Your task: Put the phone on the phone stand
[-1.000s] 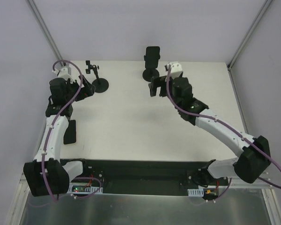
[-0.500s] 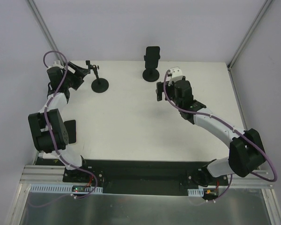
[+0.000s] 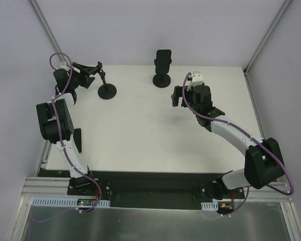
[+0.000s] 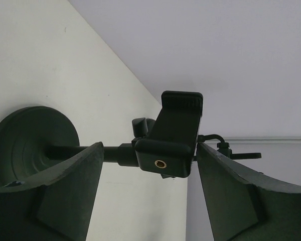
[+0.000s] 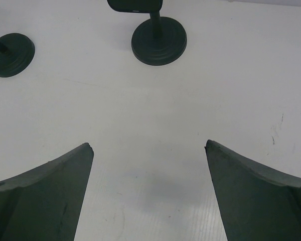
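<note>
a white table (image 3: 140, 130) carries two black stands at the back. the empty stand (image 3: 107, 92) is on the left and the far stand (image 3: 162, 80) is near the middle. a dark flat slab (image 3: 76, 141) lies at the left edge, half hidden by the left arm, and what it is cannot be told. the left arm folds up along that edge. the left gripper (image 3: 93, 70) reaches in sideways, its jaws spread on either side of the empty stand's clamp (image 4: 173, 133). the right arm stretches in from the right. the right gripper (image 3: 177, 96) points mostly sideways, tilted somewhat down, over bare table, jaws spread wide and holding nothing. the phone (image 3: 163, 57) sits upright on the far stand, just beyond the right gripper and well apart from the left one.
</note>
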`<action>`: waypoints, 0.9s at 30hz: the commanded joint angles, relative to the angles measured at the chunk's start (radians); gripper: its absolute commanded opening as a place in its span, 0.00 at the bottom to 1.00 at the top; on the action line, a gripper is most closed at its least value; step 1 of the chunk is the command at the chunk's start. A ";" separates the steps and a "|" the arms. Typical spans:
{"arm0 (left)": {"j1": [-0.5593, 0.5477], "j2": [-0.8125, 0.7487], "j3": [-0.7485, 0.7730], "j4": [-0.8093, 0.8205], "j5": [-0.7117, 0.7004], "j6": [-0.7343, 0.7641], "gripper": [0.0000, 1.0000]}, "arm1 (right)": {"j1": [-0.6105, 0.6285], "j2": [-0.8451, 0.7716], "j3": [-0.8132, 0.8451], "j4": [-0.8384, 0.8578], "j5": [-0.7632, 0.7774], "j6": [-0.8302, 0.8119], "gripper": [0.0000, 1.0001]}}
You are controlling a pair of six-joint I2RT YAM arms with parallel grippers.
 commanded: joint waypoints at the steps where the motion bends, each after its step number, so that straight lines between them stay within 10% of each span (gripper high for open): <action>1: -0.003 0.036 0.041 0.101 0.062 -0.047 0.73 | -0.004 -0.027 -0.010 0.065 -0.018 0.017 0.96; 16: -0.003 0.138 0.185 0.163 0.138 -0.041 0.76 | -0.007 -0.013 -0.006 0.065 -0.026 0.013 0.96; 27: -0.003 0.070 0.057 0.290 0.174 -0.107 0.11 | -0.008 -0.013 -0.004 0.068 -0.035 0.017 0.96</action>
